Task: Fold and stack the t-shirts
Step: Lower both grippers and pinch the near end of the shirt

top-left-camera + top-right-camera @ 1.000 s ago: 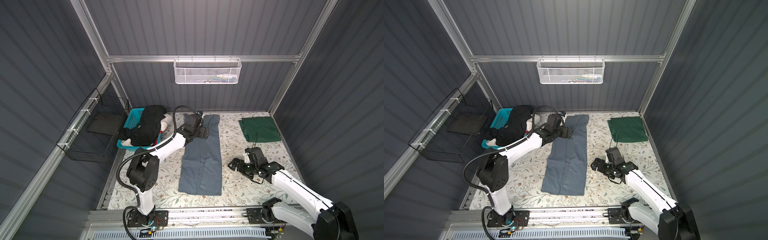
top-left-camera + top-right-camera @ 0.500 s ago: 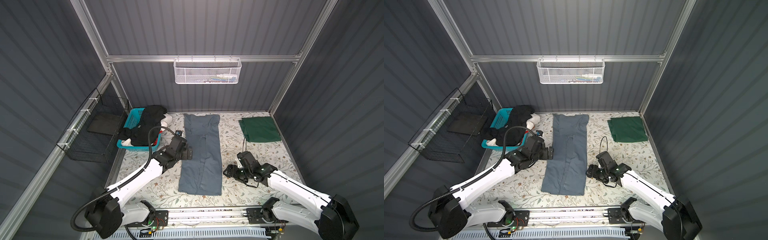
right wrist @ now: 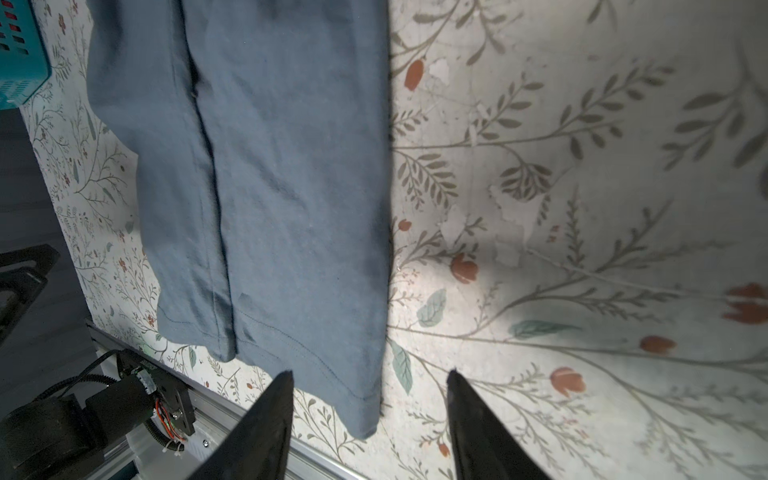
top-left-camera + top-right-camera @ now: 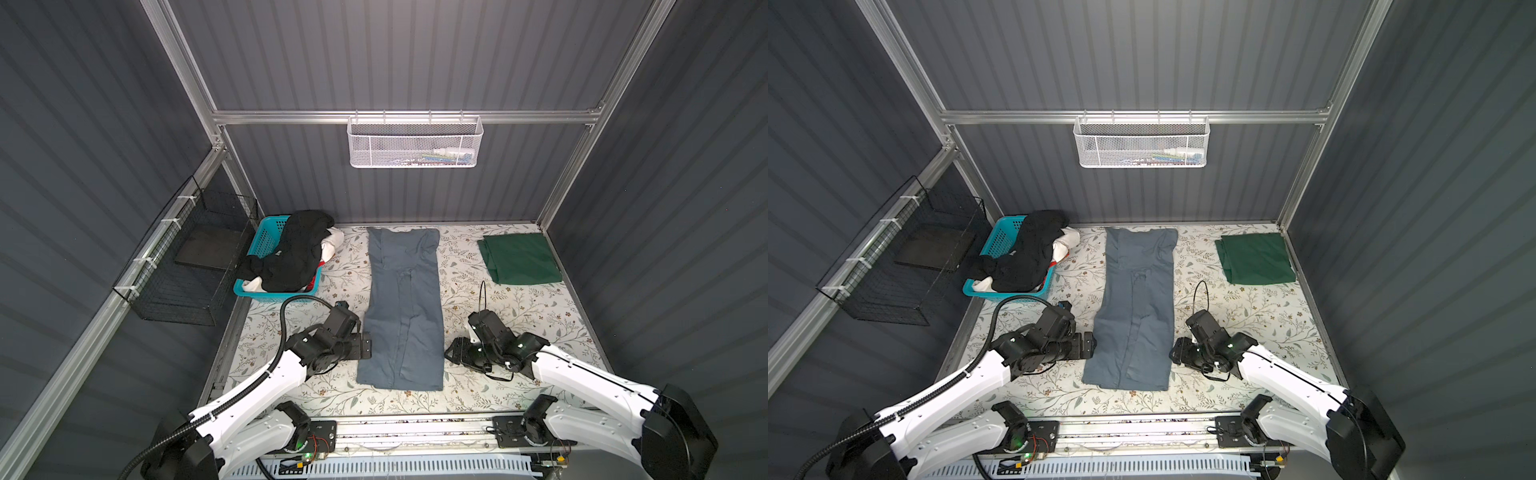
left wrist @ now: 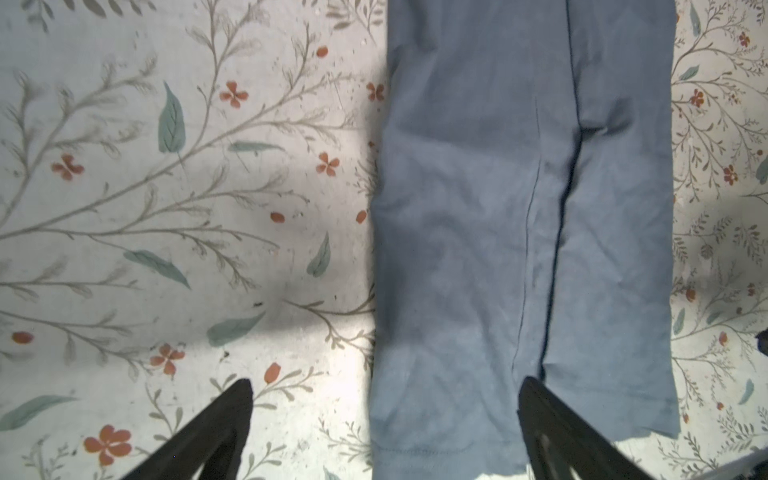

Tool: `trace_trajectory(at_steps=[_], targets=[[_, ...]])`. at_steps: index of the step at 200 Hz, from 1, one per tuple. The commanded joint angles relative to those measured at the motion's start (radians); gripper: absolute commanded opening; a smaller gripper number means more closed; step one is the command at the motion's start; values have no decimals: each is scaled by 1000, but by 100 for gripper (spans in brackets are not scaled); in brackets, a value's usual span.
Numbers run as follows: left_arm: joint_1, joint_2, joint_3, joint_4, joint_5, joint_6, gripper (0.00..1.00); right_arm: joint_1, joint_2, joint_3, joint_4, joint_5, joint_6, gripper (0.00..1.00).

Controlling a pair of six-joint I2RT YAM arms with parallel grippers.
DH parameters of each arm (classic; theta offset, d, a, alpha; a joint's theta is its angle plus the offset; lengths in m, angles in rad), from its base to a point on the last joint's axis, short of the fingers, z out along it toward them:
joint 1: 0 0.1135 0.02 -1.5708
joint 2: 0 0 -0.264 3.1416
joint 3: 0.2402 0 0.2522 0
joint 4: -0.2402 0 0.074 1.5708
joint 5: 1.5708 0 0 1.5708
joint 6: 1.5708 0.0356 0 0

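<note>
A slate blue-grey t-shirt point(image 4: 403, 299) point(image 4: 1136, 303) lies flat mid-table, folded lengthwise into a long strip. My left gripper point(image 4: 365, 349) point(image 4: 1090, 345) is open at its left edge near the hem. In the left wrist view the gripper point(image 5: 384, 384) straddles that edge of the t-shirt point(image 5: 519, 208). My right gripper point(image 4: 451, 355) point(image 3: 370, 374) stands open at the near right hem corner of the t-shirt point(image 3: 270, 166), which lies between the jaws untouched. A dark green t-shirt point(image 4: 519, 257) lies folded at the back right. Black point(image 4: 297, 253), white point(image 4: 334, 245) and red t-shirts fill the basket.
The turquoise basket point(image 4: 257, 293) point(image 4: 994, 241) stands at the back left. A black wire rack point(image 4: 187, 266) hangs on the left wall and a white mesh basket point(image 4: 415, 143) on the back rail. A metal rail point(image 4: 415, 426) runs along the table's front edge.
My left arm has drawn back from the shirt's collar end to its left edge near the hem. My right gripper has moved in to the near right corner and its jaws have narrowed.
</note>
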Motion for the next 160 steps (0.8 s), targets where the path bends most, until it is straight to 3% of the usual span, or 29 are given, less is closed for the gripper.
trace_trajectory(at_steps=[1, 37, 88, 160], targets=[[1, -46, -55, -18, 80, -61, 97, 18, 17, -19, 46, 7, 14, 58], [-8, -84, -144, 68, 170, -121, 83, 41, 47, -37, 96, -11, 17, 53], [-49, -21, -189, 152, 248, -167, 79, 69, 120, -28, 119, -18, 12, 49], [-62, -144, -255, 66, 188, -227, 73, 138, 168, -36, 145, -45, 15, 48]])
